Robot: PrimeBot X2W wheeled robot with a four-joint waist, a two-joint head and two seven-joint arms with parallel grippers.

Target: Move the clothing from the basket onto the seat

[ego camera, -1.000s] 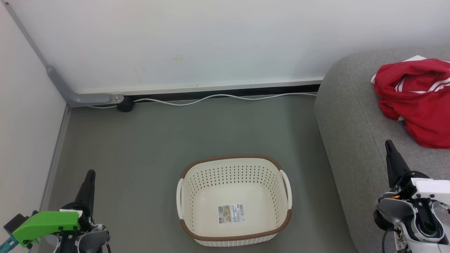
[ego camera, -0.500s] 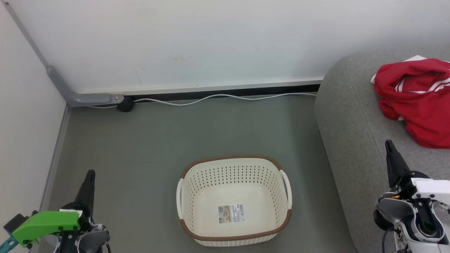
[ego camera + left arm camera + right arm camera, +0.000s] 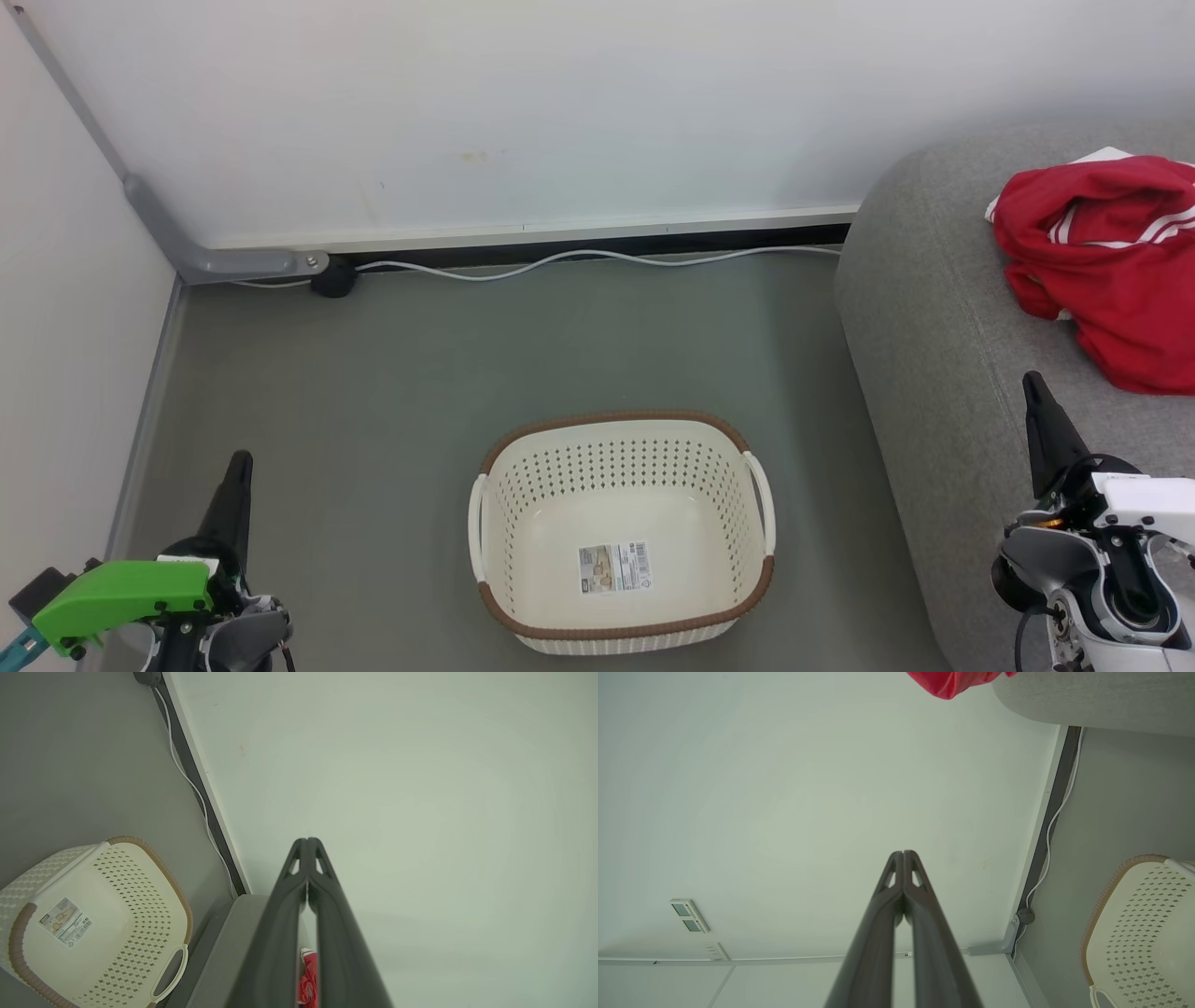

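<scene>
The left gripper [image 3: 241,459] has its jaws pressed together on nothing; in the left wrist view the two dark fingers meet at the tips. It hangs over the grey floor [image 3: 373,392], to the left of the basket and clear of it. The right gripper [image 3: 1030,379] is likewise closed and empty, its fingers touching along their ends in the right wrist view. In the head view its tip shows against the seat [image 3: 934,327], near the seat's left edge and short of the clothing.

The basket [image 3: 616,417] stands upright on the floor between the two grippers, just beside the seat's left edge, with only a paper label [image 3: 612,566] on its bottom. The clothing [image 3: 1111,271], red with white stripes, lies crumpled on top of the seat toward its far end, well apart from the basket. A white cable [image 3: 560,260] runs along the foot of the wall [image 3: 560,112].

Against the pictures from a second ago nothing differs: grippers, basket and clothing all sit where they did, and the jaws have stayed closed.
</scene>
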